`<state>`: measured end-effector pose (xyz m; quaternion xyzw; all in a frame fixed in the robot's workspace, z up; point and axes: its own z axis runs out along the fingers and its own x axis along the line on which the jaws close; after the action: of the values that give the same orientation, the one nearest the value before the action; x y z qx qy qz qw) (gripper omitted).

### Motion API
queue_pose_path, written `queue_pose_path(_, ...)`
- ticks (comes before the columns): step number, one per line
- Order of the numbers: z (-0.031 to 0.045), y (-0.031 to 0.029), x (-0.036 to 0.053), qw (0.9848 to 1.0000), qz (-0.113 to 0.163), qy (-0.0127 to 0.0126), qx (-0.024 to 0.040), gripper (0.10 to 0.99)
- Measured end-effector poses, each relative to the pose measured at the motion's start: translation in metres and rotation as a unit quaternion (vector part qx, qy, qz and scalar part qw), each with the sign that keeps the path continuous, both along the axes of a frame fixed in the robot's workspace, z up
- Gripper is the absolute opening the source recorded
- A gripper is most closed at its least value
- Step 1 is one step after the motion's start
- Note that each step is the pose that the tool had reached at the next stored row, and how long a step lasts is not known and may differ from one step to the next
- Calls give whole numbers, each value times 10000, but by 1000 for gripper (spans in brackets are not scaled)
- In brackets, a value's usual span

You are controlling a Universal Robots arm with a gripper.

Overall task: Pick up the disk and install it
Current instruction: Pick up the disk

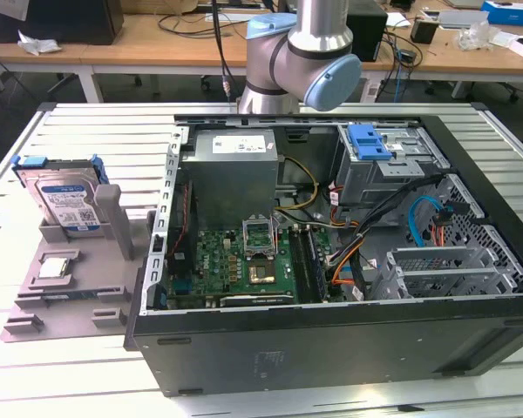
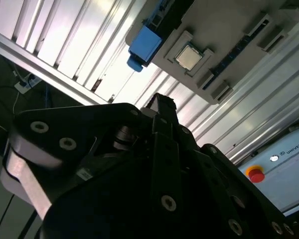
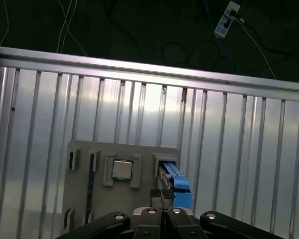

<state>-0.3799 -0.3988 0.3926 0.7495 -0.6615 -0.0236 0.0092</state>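
The disk (image 1: 67,198), a silver hard drive with a white-and-blue label and a blue bracket, stands on edge in a slot of the grey holder (image 1: 105,287) at the exterior view's left. In both wrist views I see the disk edge-on, as its blue bracket (image 3: 178,183) (image 2: 145,45). My gripper (image 3: 162,193) (image 2: 163,102) hangs high above the holder, well above the disk. Its fingers are shut together with nothing between them. It touches nothing.
A small square processor chip (image 1: 54,268) (image 3: 121,169) lies in the holder beside the disk. The open computer case (image 1: 331,340) takes up the table's middle, with a grey drive cage with a blue latch (image 1: 370,144) at its back. My arm's base and shoulder stand behind the case.
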Motion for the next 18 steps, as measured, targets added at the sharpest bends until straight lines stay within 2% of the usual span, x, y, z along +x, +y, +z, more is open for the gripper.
queue_pose_path(7,0,0,0,9994,346,0,0,106)
queue_pose_path(18,0,0,0,9979,653,0,14,106)
